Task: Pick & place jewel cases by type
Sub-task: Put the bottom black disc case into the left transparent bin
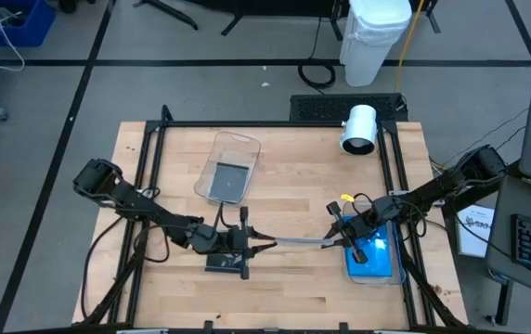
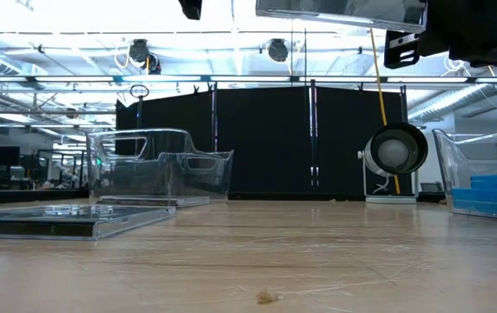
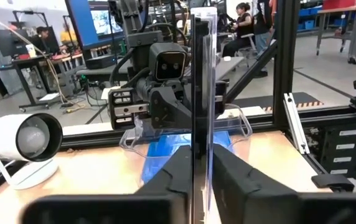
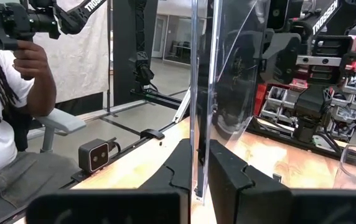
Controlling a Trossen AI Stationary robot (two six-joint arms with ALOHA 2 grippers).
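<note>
You have a flat, clear-fronted plastic jewel case (image 1: 299, 242) held in mid-air over the middle of the wooden worktop (image 1: 284, 176), pinched at both ends: the left tool (image 1: 264, 245) is clamped on its nine o'clock edge, the right tool (image 1: 333, 242) on its three o'clock edge, a handover by the look of it. One grey case already lies in the clear rectangular tub (image 1: 228, 167) at eleven o'clock, glossy bright blue cases sit in the tub (image 1: 374, 259) at four o'clock, and a dark case (image 1: 226, 263) waits flat at seven o'clock, so sorting looks partly done.
</note>
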